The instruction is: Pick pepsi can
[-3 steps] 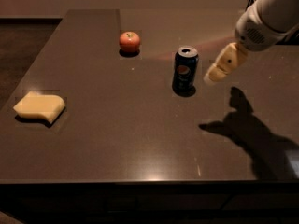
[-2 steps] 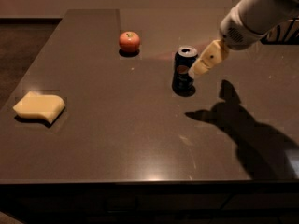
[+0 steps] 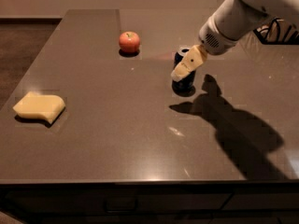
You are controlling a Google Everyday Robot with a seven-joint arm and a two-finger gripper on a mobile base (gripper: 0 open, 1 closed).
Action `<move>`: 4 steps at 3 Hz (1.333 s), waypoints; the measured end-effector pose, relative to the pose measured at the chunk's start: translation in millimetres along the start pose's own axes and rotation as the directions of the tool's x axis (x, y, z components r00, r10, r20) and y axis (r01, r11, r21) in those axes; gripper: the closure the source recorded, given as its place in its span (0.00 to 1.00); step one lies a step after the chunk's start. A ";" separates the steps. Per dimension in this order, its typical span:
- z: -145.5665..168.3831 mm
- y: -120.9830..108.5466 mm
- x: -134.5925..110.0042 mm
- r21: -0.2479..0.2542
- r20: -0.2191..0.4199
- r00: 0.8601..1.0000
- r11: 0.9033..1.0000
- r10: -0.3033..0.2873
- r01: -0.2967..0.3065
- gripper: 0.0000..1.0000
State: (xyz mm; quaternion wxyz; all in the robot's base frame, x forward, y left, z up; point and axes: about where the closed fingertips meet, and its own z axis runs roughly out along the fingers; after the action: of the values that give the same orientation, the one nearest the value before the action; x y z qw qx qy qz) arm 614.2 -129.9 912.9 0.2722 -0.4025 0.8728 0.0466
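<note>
The pepsi can (image 3: 180,59), dark blue with a silver top, stands upright on the dark table (image 3: 117,125), right of the middle. My gripper (image 3: 187,65) comes in from the upper right on a white arm. Its cream-coloured fingers (image 3: 188,63) lie across the front of the can and hide most of it. The can's base and its top left edge still show.
A red apple (image 3: 129,41) sits behind and to the left of the can. A yellow sponge (image 3: 39,107) lies near the table's left edge. The arm's shadow falls on the table to the right. A dark basket-like object (image 3: 275,31) stands at the far right.
My gripper has moved left and down, from the right of the can to directly in front of it. The can, apple and sponge have not moved.
</note>
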 end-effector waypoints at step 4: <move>-31.3 6.7 -48.1 -0.075 0.057 0.994 0.993 -0.089 0.093 0.94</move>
State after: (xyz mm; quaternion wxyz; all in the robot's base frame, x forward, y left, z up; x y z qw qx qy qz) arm 621.0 -102.2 963.2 0.2814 -0.4506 0.8436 0.0785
